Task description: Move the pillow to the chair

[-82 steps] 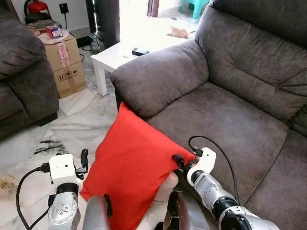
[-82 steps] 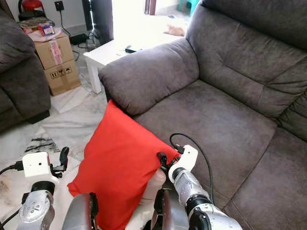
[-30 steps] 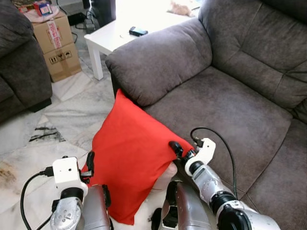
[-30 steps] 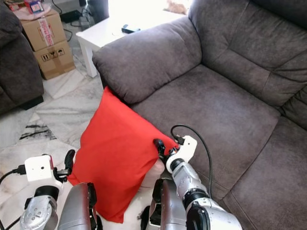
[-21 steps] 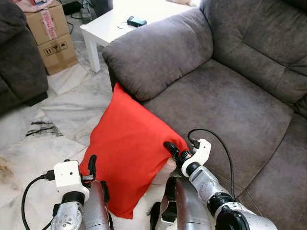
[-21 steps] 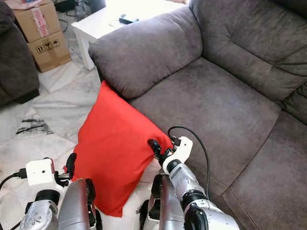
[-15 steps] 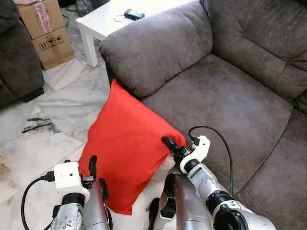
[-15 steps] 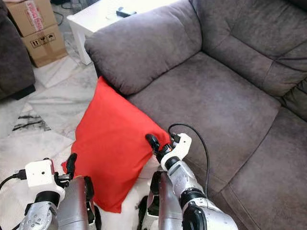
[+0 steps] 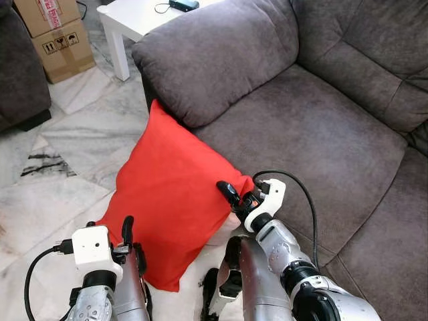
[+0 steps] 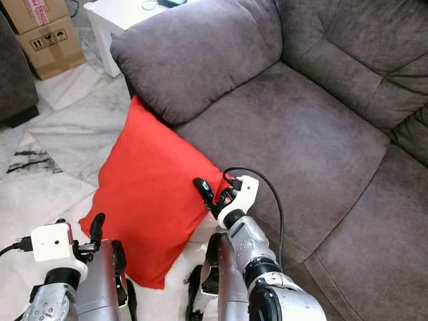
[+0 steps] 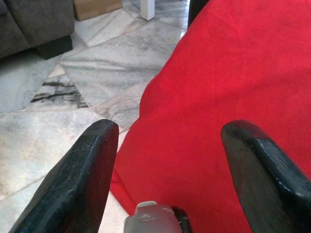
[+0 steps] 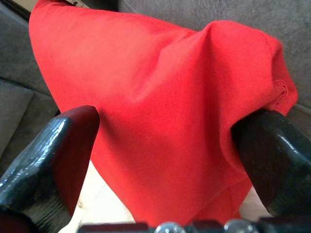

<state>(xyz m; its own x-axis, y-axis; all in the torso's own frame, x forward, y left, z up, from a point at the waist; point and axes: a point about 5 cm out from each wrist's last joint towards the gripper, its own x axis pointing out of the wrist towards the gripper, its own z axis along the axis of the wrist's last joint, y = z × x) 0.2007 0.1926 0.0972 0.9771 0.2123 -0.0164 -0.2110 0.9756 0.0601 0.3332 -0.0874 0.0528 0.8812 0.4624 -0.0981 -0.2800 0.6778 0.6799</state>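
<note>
1. grippers first: left gripper (image 9: 126,235) sits low at the lower left edge of the red pillow (image 9: 170,197), its fingers (image 11: 77,179) spread wide with the cloth between them but not pinched.
2. right gripper (image 10: 204,194) is at the pillow's right corner, fingers (image 12: 53,155) spread around the cloth, no firm pinch visible.
3. pillow stands tilted on the marble floor (image 9: 73,140), leaning on the front of the grey armchair (image 9: 314,127), below its armrest (image 9: 214,57).
4. risk: if only one loose corner is caught, the soft pillow can slip out or drag on the floor during the lift.
5. wrist views show the gaps at the fingers; the head views show the free seat and the white side table (image 9: 134,13).
</note>
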